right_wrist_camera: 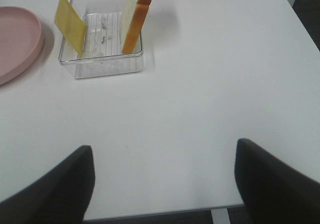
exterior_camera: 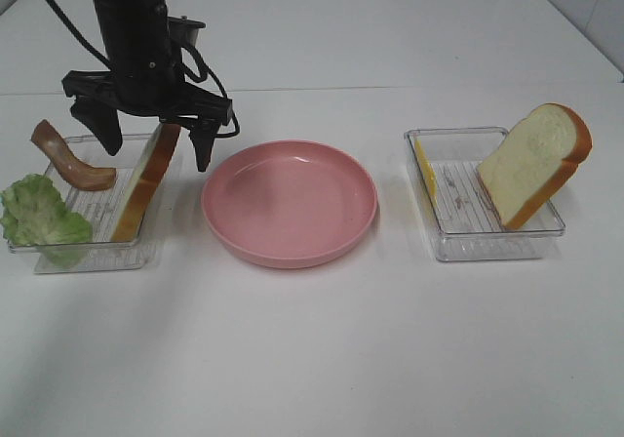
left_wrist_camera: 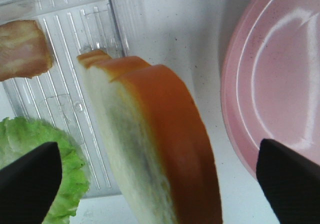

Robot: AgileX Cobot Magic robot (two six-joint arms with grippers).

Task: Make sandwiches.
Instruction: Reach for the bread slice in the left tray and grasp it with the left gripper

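My left gripper is open and straddles a white bread slice with an orange-brown crust that leans on edge in the left clear tray. In the left wrist view the slice lies between the fingertips, untouched, with the gripper open around it. A brown meat strip and green lettuce sit in the same tray. The right tray holds a yellow cheese square and a second bread slice. My right gripper is open over bare table, out of the high view.
A round pink plate sits empty between the two trays. The white table stretches in front of them. In the right wrist view the right tray, cheese and bread lie well ahead of the gripper.
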